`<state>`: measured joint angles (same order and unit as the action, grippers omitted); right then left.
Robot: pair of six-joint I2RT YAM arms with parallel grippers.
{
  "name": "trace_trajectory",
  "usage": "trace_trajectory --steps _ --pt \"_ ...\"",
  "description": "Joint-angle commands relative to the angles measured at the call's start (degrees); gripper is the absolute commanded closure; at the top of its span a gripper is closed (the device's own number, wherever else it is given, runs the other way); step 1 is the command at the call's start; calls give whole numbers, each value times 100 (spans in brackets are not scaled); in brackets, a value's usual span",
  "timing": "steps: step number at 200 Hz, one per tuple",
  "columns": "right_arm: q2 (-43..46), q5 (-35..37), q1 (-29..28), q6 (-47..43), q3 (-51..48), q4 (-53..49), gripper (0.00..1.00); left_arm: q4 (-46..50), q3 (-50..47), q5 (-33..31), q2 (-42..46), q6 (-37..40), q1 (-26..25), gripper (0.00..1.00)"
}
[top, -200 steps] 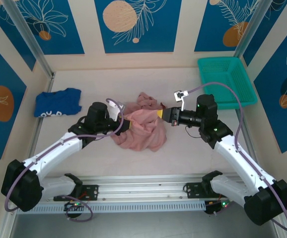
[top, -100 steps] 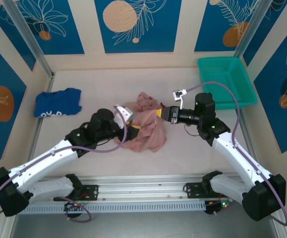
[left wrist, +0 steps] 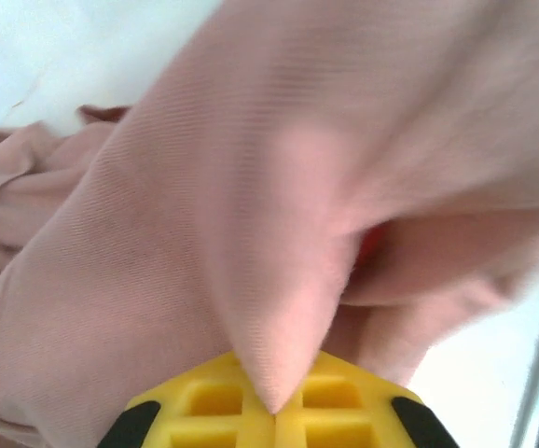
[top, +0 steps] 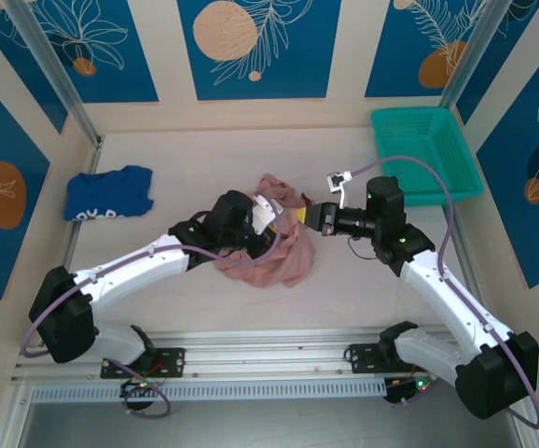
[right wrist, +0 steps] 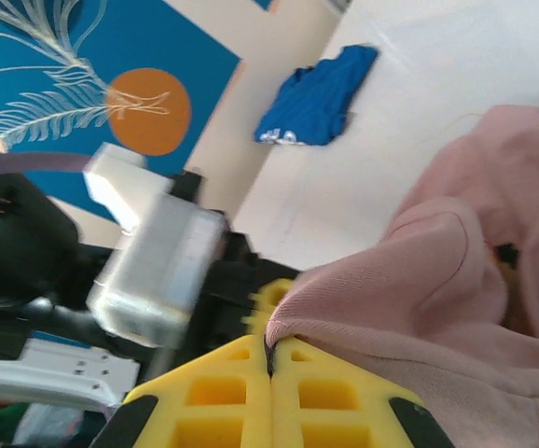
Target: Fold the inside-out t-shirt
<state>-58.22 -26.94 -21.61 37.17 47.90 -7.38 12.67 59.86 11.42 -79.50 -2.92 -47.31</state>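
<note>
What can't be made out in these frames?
Top external: the t-shirt is a crumpled heap partly under the left arm; collar, sleeves and hem cannot be told apart.
Left wrist: cloth pinched in the left fingers is near the lens; the red spot in a fold is too blurred to identify.
Right wrist: the blue garment has lettering too small and blurred to read.

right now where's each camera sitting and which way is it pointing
Top external: above and behind the bases, looking down at the table; left arm and right arm show.
Left wrist: on the left arm, looking along its shut left claw into the t-shirt.
Right wrist: on the right arm, looking leftward past its shut right claw toward the blue garment.
Shared: top and right wrist both see the blue garment and left arm.
</note>
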Motion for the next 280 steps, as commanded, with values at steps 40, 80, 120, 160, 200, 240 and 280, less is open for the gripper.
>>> trace_trajectory --steps 40,80,120,160,200,240,280 --pt "44 1280 34 -1041 542 -1314 93 -789 -540 3687 1058 -927 862 100" --pt "-213 1476 39 -1310 935 -1953 78 -1343 -687 4068 1087 -1534 1067 100" --pt "200 1456 21 -1901 1060 -2597 65 -1232 -554 3245 967 -2165 1204 100" --pt "1082 327 -596 -2265 -39 -1353 66 -1188 -585 3047 1005 -2369 1215 100" --pt "460 537 -1397 -2299 -478 -186 68 -1149 -554 3059 1052 -2389 1215 100" --pt "3 829 -1442 -2291 -516 380 69 -1122 -545 3059 1093 -2380 1215 100" --pt "-249 793 -1442 -2309 -506 542 71 -1131 -532 3070 1089 -2364 1215 100"
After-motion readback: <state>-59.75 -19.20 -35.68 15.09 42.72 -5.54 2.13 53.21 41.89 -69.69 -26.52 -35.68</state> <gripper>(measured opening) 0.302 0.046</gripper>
